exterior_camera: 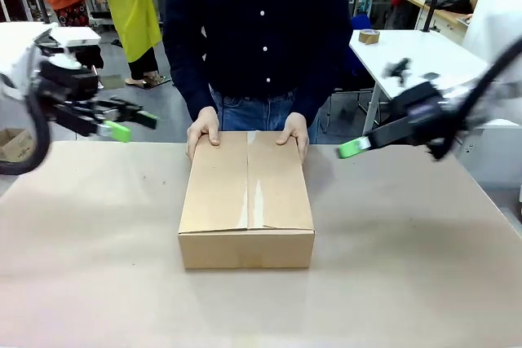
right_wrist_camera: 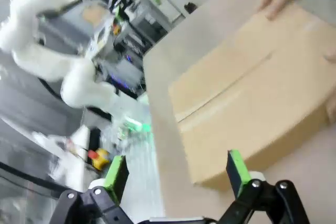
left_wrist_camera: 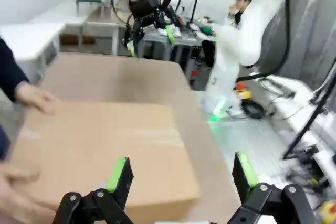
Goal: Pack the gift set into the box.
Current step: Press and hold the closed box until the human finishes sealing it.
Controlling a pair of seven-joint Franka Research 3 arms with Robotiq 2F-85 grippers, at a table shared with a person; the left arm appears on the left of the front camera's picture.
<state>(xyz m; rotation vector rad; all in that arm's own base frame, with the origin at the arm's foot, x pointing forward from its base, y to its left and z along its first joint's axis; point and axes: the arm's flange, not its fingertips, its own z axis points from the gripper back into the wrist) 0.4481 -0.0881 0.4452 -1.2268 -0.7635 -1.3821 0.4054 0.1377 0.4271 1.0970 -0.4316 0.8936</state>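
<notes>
The box (exterior_camera: 246,201) is sitting in the middle of the table (exterior_camera: 90,258). Its top flaps are folded shut and meeting along a centre seam, with a pale glossy strip (exterior_camera: 254,197) running along part of that seam. A person is standing at the far side and pressing 2 hands on the lid's far edge: one hand (exterior_camera: 204,129) near one far corner, the other hand (exterior_camera: 294,129) near the opposite one.

The left gripper (exterior_camera: 132,124) is hovering by the table's far left edge, well apart from the box, with its fingers pointing toward the middle. In the left wrist view its green pads (left_wrist_camera: 118,174) are standing wide apart and gripping nothing, with the box lid lying beyond them.

The right gripper (exterior_camera: 354,148) is hanging in the air just off the box's far right corner — near the person's hand but not touching it — and is looking blurred. In the right wrist view its fingers (right_wrist_camera: 237,169) are also spread wide and holding nothing, with a corner of the box showing beyond them.
</notes>
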